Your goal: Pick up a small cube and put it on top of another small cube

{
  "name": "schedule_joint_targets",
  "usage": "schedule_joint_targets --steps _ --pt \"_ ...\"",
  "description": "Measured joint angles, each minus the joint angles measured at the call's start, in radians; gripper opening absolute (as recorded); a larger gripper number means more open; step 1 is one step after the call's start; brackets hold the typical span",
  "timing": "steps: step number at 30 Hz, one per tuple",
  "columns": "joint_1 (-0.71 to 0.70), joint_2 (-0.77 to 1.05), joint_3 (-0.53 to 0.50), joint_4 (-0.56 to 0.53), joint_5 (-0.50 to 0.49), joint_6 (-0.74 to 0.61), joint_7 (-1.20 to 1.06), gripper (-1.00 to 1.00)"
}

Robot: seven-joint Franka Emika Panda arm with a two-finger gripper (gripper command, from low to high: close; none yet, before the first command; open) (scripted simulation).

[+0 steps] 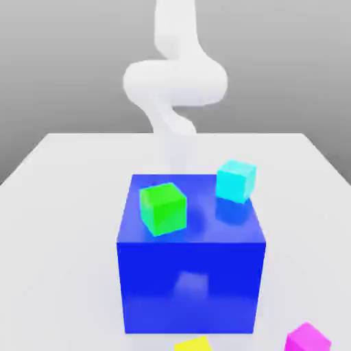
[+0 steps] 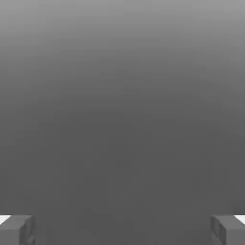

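Observation:
The small magenta cube [image 1: 307, 339] lies on the white table [image 1: 62, 178] at the exterior view's lower right, in front of the big blue block [image 1: 190, 281]. On top of that block sit a green cube [image 1: 163, 208] and, at its far right corner, a cyan cube [image 1: 236, 180]. My white arm [image 1: 175, 82] rises behind the block. In the hand view my gripper [image 2: 122, 230] is open, its grey fingertips [image 2: 16, 229] set wide apart with nothing between them and plain grey background beyond.
A yellow cube [image 1: 193, 344] lies on the table just in front of the blue block, left of the magenta cube. The table's edges run along both sides in the exterior view.

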Motion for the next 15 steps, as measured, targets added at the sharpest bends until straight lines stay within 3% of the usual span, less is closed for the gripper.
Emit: schedule_joint_targets --steps 15 --pt "0.155 0.551 0.032 0.036 0.092 0.142 -0.156 0.0"
